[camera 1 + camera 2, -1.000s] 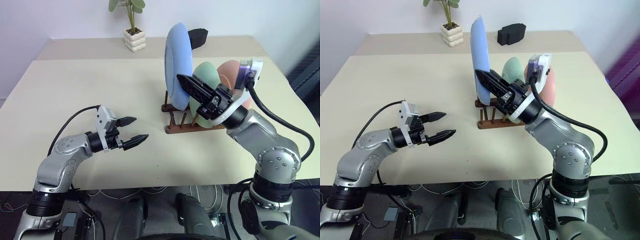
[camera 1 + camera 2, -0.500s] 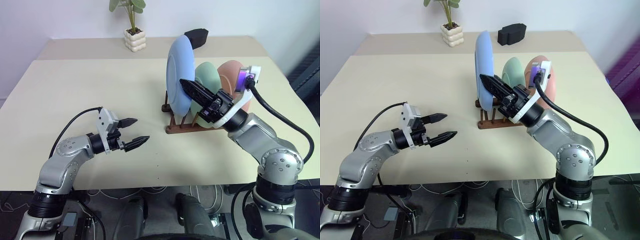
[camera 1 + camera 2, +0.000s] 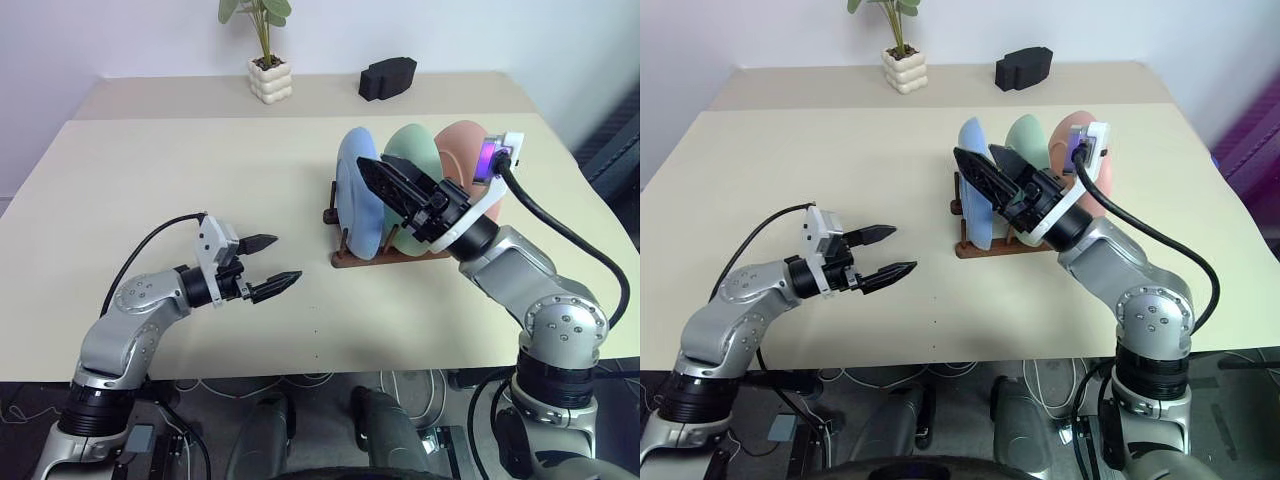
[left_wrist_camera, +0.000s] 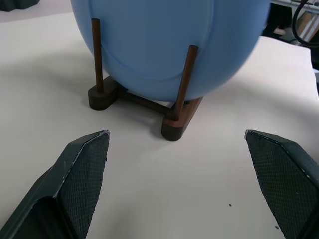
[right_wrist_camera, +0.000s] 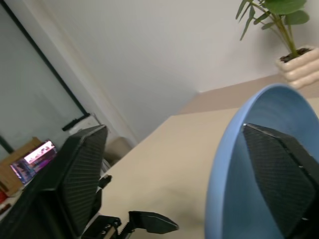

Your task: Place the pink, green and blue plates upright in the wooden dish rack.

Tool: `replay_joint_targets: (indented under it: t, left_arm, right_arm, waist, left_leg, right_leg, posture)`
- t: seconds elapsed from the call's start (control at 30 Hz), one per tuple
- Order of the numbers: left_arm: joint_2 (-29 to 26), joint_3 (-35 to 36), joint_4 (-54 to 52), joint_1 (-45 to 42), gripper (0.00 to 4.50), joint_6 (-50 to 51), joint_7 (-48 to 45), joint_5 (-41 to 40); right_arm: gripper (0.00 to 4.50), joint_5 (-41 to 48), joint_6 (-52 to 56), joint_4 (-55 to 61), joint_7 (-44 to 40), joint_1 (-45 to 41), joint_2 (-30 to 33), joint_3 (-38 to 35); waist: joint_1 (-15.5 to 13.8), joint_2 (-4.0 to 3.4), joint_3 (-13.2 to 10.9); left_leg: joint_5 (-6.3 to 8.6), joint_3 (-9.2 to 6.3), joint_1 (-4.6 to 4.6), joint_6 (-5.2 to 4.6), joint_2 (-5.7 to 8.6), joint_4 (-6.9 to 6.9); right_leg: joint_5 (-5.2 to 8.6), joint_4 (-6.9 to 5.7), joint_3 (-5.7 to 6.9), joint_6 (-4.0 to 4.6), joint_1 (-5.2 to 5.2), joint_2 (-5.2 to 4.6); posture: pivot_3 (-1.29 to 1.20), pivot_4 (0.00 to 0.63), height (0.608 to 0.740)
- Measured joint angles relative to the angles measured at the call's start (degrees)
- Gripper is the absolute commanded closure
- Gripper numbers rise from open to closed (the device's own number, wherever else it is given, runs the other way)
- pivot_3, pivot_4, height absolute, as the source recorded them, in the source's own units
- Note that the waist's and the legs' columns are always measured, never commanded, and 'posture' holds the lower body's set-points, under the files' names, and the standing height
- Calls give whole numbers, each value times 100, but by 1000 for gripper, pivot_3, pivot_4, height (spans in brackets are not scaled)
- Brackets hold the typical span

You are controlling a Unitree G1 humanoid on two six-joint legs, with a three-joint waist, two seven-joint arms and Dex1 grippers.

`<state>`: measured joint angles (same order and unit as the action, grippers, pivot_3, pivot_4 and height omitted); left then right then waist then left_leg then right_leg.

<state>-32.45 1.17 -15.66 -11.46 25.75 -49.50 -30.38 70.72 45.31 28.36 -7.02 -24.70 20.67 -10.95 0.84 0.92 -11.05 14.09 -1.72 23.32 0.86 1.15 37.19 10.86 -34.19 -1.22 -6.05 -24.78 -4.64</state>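
Observation:
The wooden dish rack (image 3: 388, 257) stands right of the table's middle. Three plates stand upright in it: the blue plate (image 3: 357, 205) in the slot nearest the table's centre, then the green plate (image 3: 417, 148), then the pink plate (image 3: 463, 145). My right gripper (image 3: 993, 172) is open, with one finger on each side of the blue plate's upper rim (image 5: 234, 164). My left gripper (image 3: 282, 260) hovers open and empty over the table to the left of the rack. In the left wrist view it faces the blue plate (image 4: 164, 45) and the rack's pegs (image 4: 183, 74).
A potted plant (image 3: 268, 70) and a black object (image 3: 388, 77) sit on the farther table behind. Bare tabletop (image 3: 180, 170) stretches left of the rack. A black cable (image 3: 560, 235) hangs from my right wrist.
My right gripper has opened and let go of the blue plate. The plate, held high over the rack before, has sunk into its slot. The left arm has stayed put.

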Motion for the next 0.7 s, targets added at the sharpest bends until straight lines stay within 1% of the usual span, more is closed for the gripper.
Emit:
replay_joint_targets:
  t: [0.13,0.23,0.37,0.5,0.53,0.57,0.6,0.67,0.7]
  left_arm:
    - [18,-6,1,-3,0,-7,-1,22]
    - [56,-25,15,-10,0,-15,-6,43]
    - [120,-48,69,-34,0,-30,-20,74]
    - [233,-90,251,-173,0,-128,-20,153]
    - [272,-107,294,-240,0,-142,-28,164]
    - [295,-155,371,-340,0,-176,-58,185]
    - [292,-162,442,-369,0,-230,-75,219]
    - [313,-217,702,-458,0,-349,-121,335]
    - [325,-227,820,-474,0,-409,-127,385]
  right_arm:
    - [48,-105,-5,19,-34,-10,157,14]
    - [48,-199,-11,188,-173,-102,463,29]
    - [48,-449,-181,586,-614,-180,994,4]
    - [48,-782,-453,902,-1198,69,1792,-522]
    - [48,-876,-535,967,-1375,292,1963,-729]
    - [48,-953,-629,1014,-1684,806,2215,-1136]
    - [48,-1003,-653,1011,-1866,1144,2324,-1393]
    - [48,-1091,-720,949,-2352,2066,2404,-2144]
    - [48,-1098,-747,918,-2534,2399,2400,-2382]
  waist:
    - [-1,0,0]
    - [-5,0,0]
    - [-16,0,0]
    - [-49,5,2]
    - [-70,6,3]
    - [-125,7,3]
    - [-139,7,4]
    - [-170,7,4]
    - [-161,7,4]
  left_leg:
    - [0,0,0,0,0,0]
    - [0,0,1,0,0,1]
    - [0,0,3,0,0,2]
    - [1,-1,5,-2,2,7]
    - [1,-1,6,-3,3,8]
    - [3,-1,5,-6,3,8]
    - [5,2,4,-8,3,9]
    - [6,4,4,-9,4,12]
    - [6,4,4,-10,3,15]
  right_leg:
    - [0,0,0,0,0,0]
    - [0,2,0,0,0,0]
    - [2,5,1,1,0,0]
    - [3,14,2,0,6,-2]
    - [4,16,3,-1,9,-2]
    - [5,19,3,-2,12,-2]
    - [6,19,2,-3,14,-2]
    - [6,19,1,-3,16,-3]
    - [5,18,1,-3,16,-3]
  posture:
    - [0,150,736]
    - [0,150,736]
    - [0,150,736]
    - [0,150,736]
    - [0,150,736]
    - [0,150,736]
    - [0,150,736]
    - [0,150,736]
    - [0,150,736]
